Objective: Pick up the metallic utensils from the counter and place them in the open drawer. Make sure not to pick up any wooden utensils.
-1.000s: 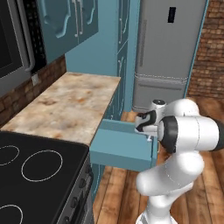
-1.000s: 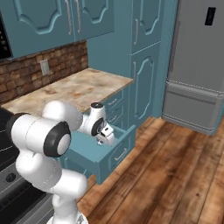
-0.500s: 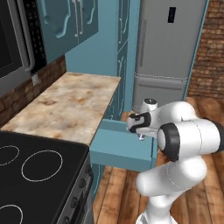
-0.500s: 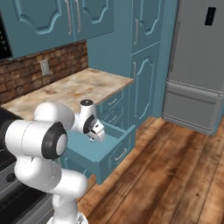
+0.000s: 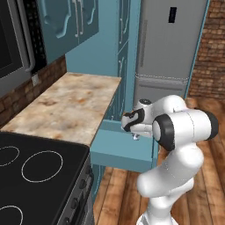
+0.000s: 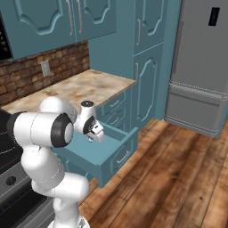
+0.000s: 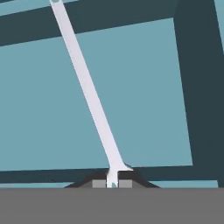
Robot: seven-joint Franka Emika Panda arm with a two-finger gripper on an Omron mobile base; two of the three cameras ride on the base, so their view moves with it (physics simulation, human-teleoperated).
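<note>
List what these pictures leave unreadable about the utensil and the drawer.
- Silver utensil: its far end is cut off by the hand view's top edge, so fork or not is unclear.
- Drawer: the near side wall hides part of its inside in the left base view.
- Fingers: too small in both base views.

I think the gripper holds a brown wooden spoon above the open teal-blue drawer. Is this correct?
Not quite. The gripper holds a slim silver metallic utensil, not a wooden spoon, as the hand view shows. It is indeed above the open teal-blue drawer.
</note>
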